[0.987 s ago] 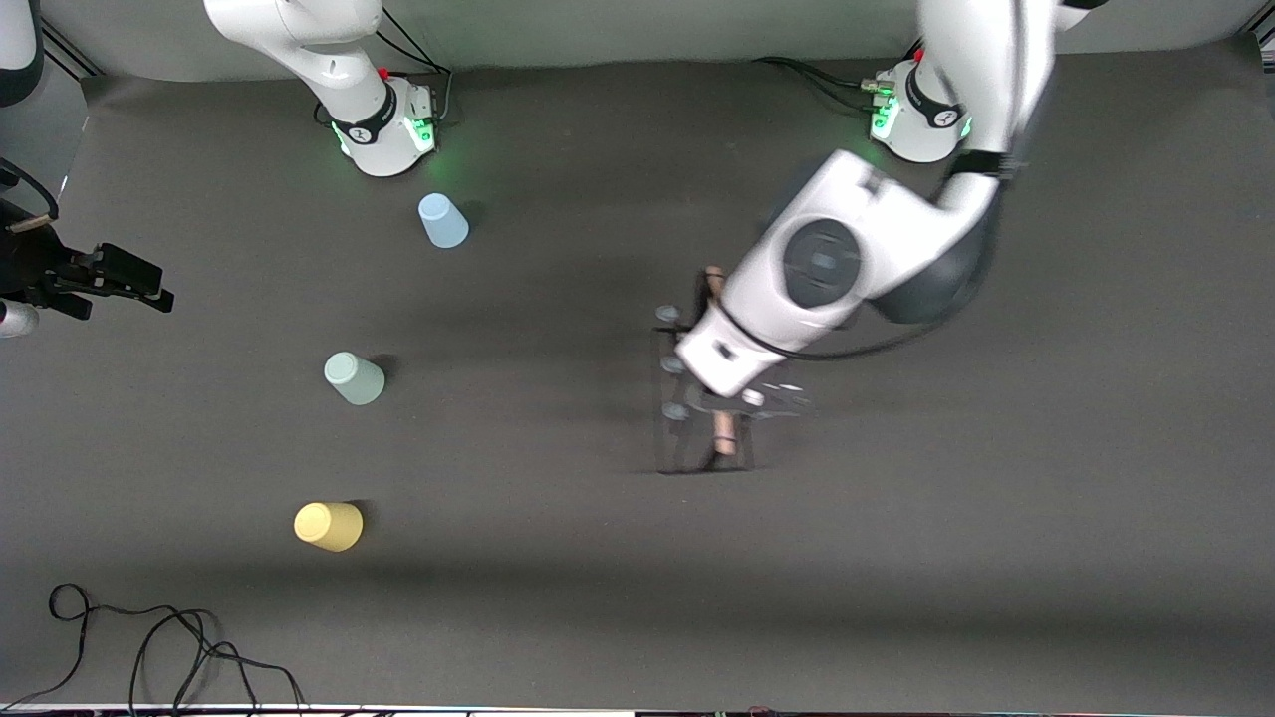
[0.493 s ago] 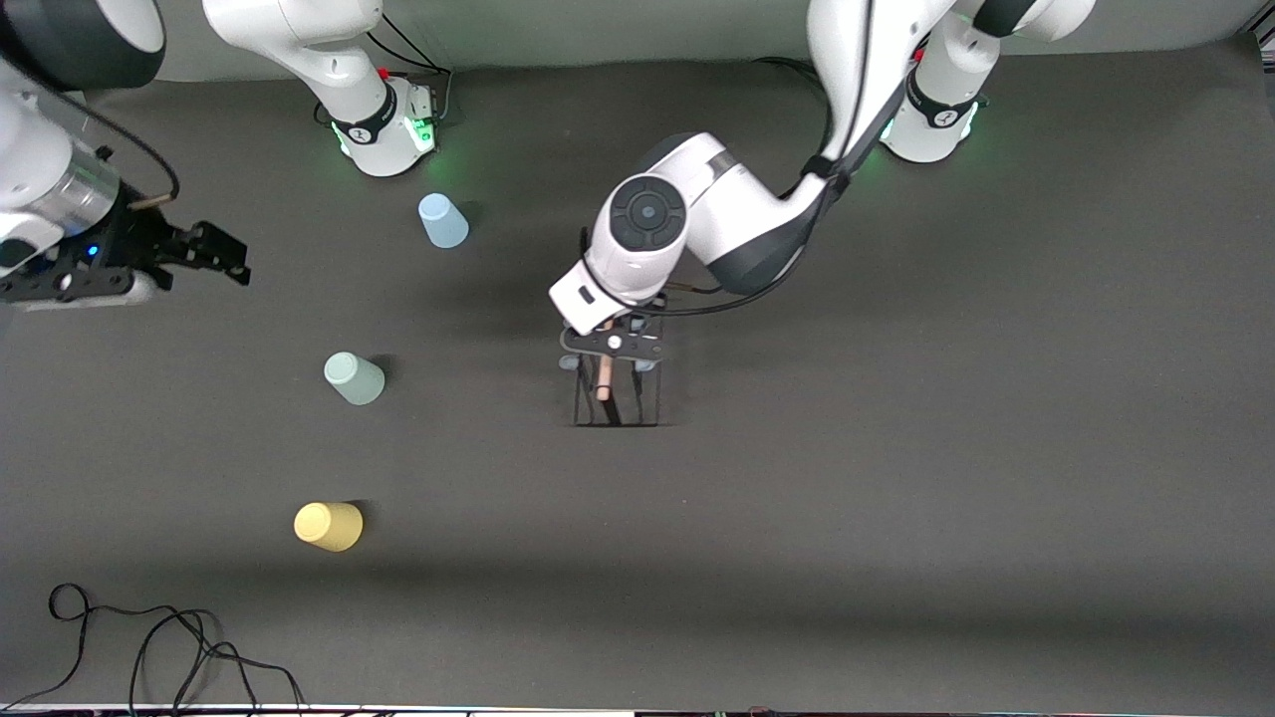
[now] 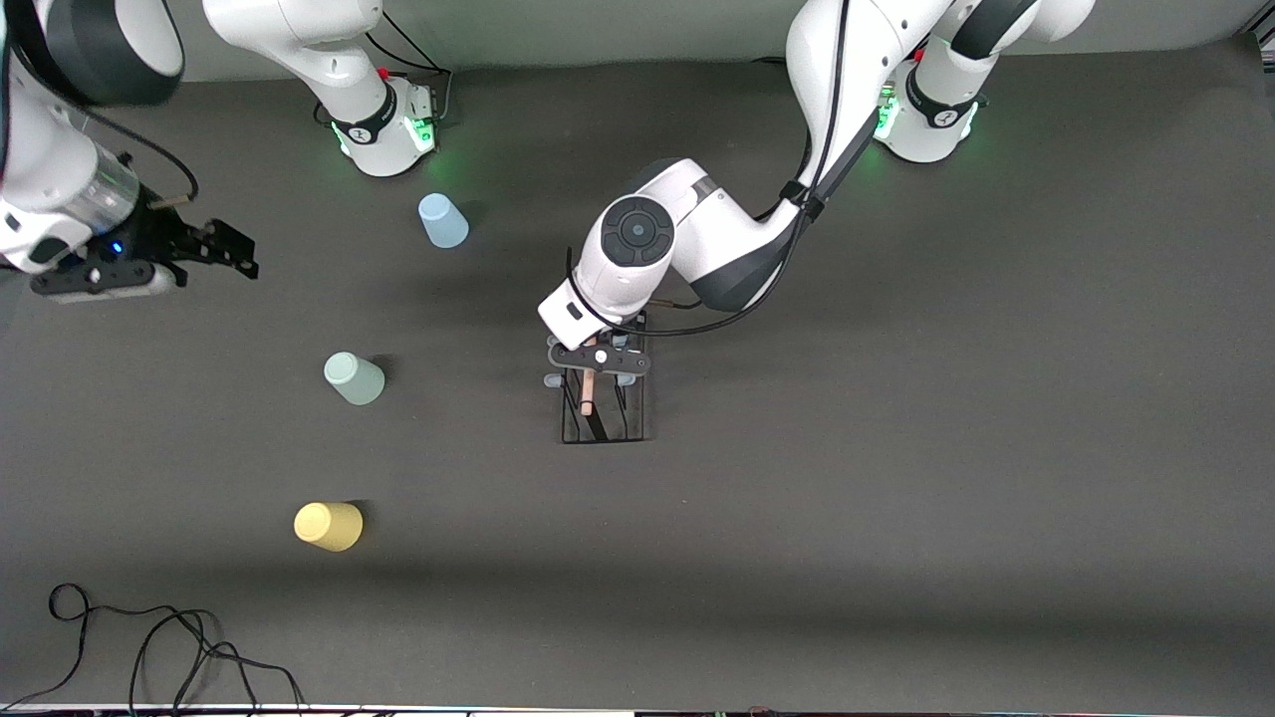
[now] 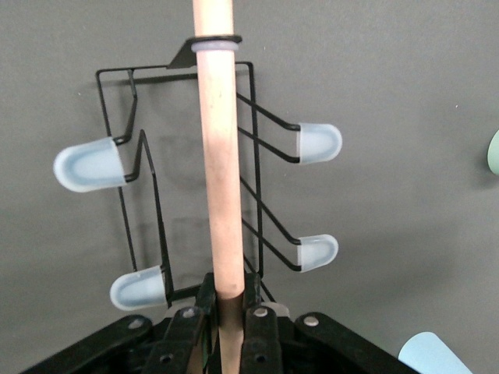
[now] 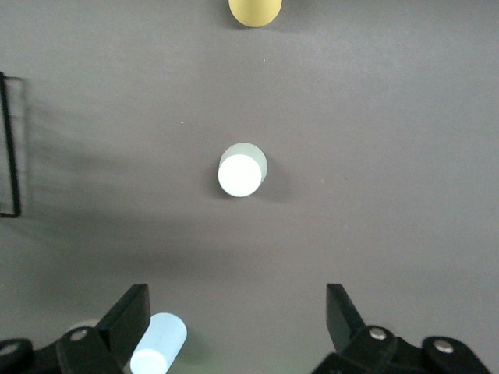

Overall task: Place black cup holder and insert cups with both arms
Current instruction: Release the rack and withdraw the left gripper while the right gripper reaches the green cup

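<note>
The black cup holder (image 3: 603,410) stands upright at the middle of the table. My left gripper (image 3: 596,360) is shut on its wooden rod handle (image 4: 218,156). The left wrist view shows the gripper (image 4: 228,312) clamped on the rod, with the pale-tipped pegs (image 4: 318,143) sticking out on both sides. Three cups stand upside down toward the right arm's end: light blue (image 3: 443,220), mint green (image 3: 354,378) and yellow (image 3: 328,526). My right gripper (image 3: 234,254) is open and empty, up in the air over that end. In the right wrist view (image 5: 238,319) it looks down on the mint cup (image 5: 242,170).
A black cable (image 3: 149,637) lies coiled near the table's front edge at the right arm's end. The right wrist view also shows the blue cup (image 5: 158,354), the yellow cup (image 5: 254,11) and an edge of the holder (image 5: 9,144).
My left gripper has carried the cup holder toward the right arm's end, to the table's middle. My right arm has swung in over its end of the table.
</note>
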Motion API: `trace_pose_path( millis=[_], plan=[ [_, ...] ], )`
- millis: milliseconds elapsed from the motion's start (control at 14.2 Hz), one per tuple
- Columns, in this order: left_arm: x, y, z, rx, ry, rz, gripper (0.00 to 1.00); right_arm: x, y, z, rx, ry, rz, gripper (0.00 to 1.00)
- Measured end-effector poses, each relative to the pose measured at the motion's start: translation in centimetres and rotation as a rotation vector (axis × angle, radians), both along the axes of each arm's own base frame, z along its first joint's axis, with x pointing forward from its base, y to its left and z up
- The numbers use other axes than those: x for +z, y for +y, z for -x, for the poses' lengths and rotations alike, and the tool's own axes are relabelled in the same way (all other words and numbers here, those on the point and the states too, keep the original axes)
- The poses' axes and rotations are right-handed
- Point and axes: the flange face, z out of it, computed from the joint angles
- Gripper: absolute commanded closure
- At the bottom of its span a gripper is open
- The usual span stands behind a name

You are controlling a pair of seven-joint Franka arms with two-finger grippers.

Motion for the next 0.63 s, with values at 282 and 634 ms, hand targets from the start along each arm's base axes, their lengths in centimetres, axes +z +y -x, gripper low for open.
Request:
trace_pose_path(
  millis=[282,634],
  plan=[
    [1.0,0.0,-1.3,0.031,-0.064,0.056,0.00,-10.6,0.5,-1.5,0.007,-0.028,0.012,0.00],
    [4.9,4.0,-5.2,0.089,-0.089,0.055,0.00,-21.1,1.5,-1.4,0.031,-0.040,0.027,0.00]
  ],
)
